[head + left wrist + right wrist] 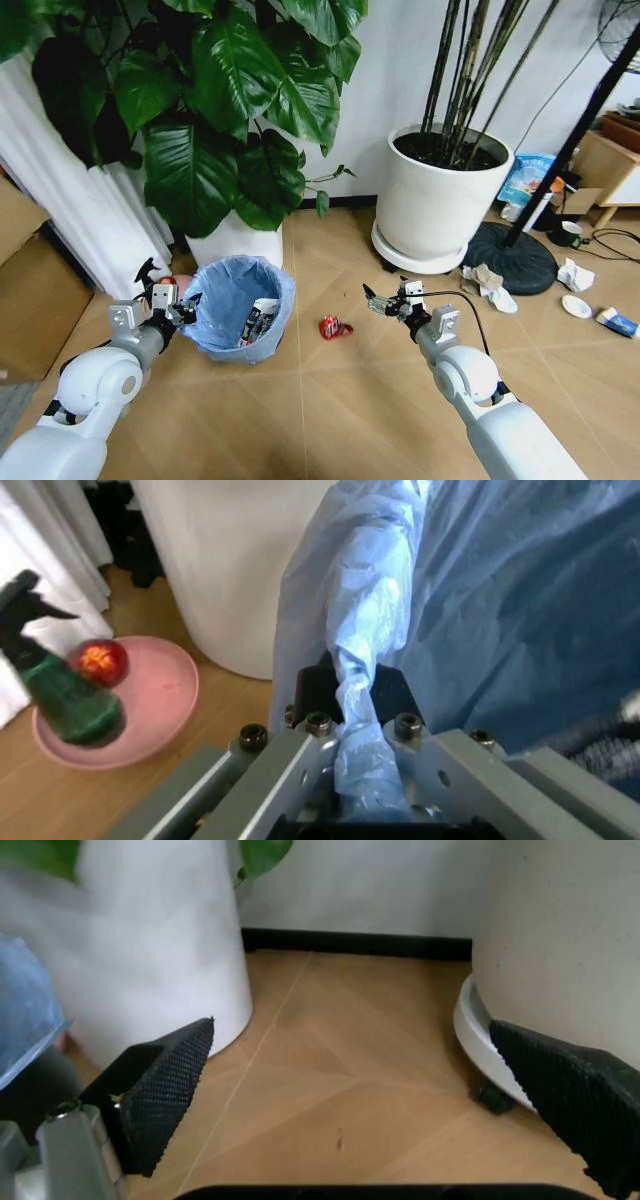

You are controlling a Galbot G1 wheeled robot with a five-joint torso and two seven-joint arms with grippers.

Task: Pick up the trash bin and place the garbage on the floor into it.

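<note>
Your left claw (pixel 178 308) is clamped on the rim of the trash bin (pixel 240 305), pinching a fold of its light blue liner between the fingers (pixel 315 697). That bin stands upright, mouth facing up, at the foot of the leafy plant's white pot (pixel 236 240), with some litter already inside. Your right claw (pixel 385 303) hovers above the floor (pixel 330 400) with its padded fingers (pixel 160 1091) spread wide apart, gripping nothing. Between bin and right claw, a red crushed wrapper (pixel 333 327) lies on the tiles. Crumpled paper (pixel 488 280) sits farther right, near a black stand base (pixel 515 258).
</note>
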